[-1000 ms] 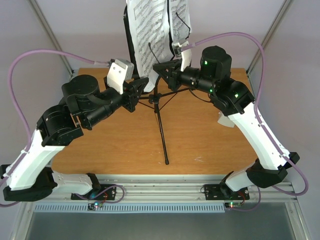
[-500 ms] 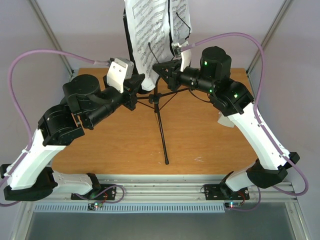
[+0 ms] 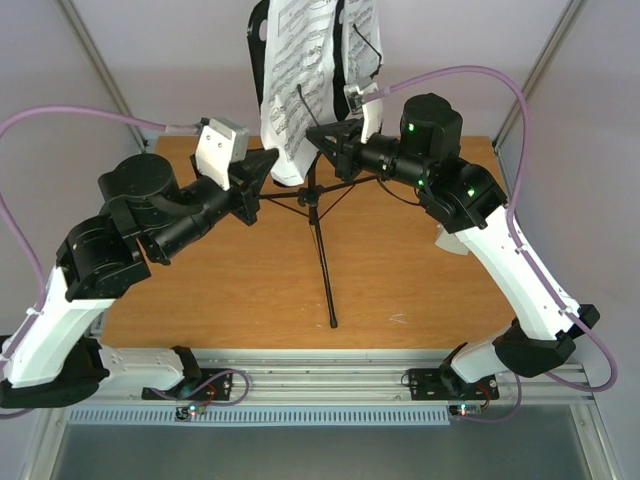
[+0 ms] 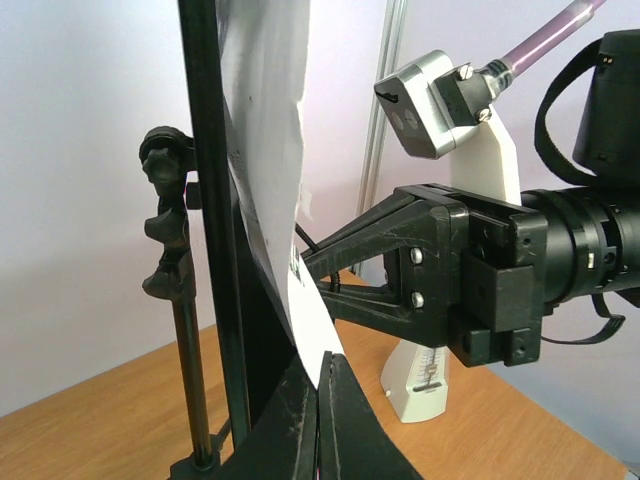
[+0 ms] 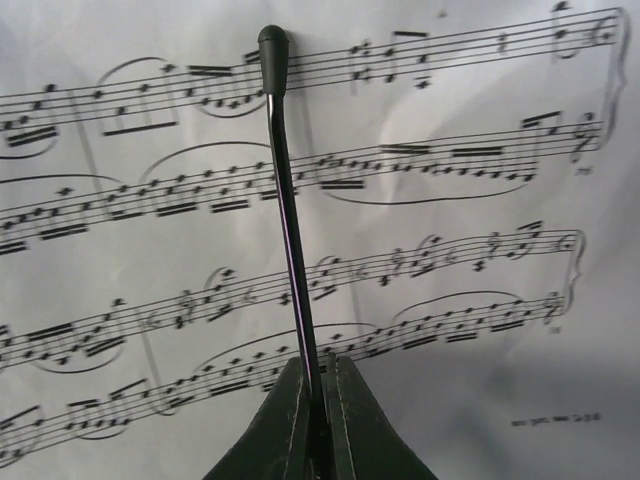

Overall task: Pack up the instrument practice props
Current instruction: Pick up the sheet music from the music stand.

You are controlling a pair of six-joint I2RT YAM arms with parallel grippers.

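The black tripod music stand (image 3: 318, 200) rises at the table's back centre, with white sheet-music pages (image 3: 305, 60) on its desk. My left gripper (image 3: 270, 168) is shut on the lower corner of a sheet-music page (image 4: 262, 170); its tips (image 4: 322, 372) pinch the paper beside the desk's black edge (image 4: 205, 200). My right gripper (image 3: 316, 136) is shut on the stand's thin black page-holder arm (image 5: 286, 200), which lies across the printed page (image 5: 430, 250); the jaws (image 5: 318, 372) clamp its lower end. The pale metronome (image 4: 425, 375) stands on the table, half hidden under my right arm (image 3: 452, 242).
The stand's long front leg (image 3: 326, 270) runs toward the near table edge. A grey frame post (image 3: 100, 70) stands at the back left and another (image 3: 545, 60) at the back right. Purple cables (image 3: 60, 115) loop off both wrists.
My left gripper has closed on the page's lower corner and the left arm has drawn back to the left, pulling the page's bottom with it. The right arm has held still.
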